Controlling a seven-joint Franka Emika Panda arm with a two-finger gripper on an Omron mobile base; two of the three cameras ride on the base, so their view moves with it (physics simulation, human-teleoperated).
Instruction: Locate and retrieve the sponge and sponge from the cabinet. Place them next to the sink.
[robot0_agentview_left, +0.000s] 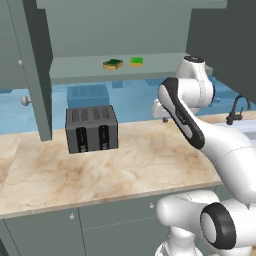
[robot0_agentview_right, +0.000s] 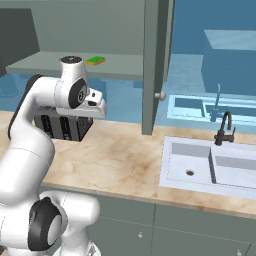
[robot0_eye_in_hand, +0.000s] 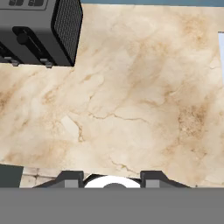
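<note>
our gripper (robot0_eye_in_hand: 112, 181), jaws apart and empty, faces down at the marble counter (robot0_eye_in_hand: 131, 100); both sponges, yellow-green sponge (robot0_agentview_left: 113, 64) and bright green sponge (robot0_agentview_left: 136, 61), lie above on the cabinet shelf (robot0_agentview_left: 85, 67), so we must reach up

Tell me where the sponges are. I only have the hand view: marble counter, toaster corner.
Observer: Both lie on the open cabinet shelf above the toaster: the yellow sponge with the dark green top, and the bright green sponge just right of it.
Operator: Sink?
Observer: The sink is set in the counter to the arm's right, beyond the open cabinet door.
Operator: Claw height versus shelf?
Observer: The claw hangs below shelf level, pointing down at the counter.
</note>
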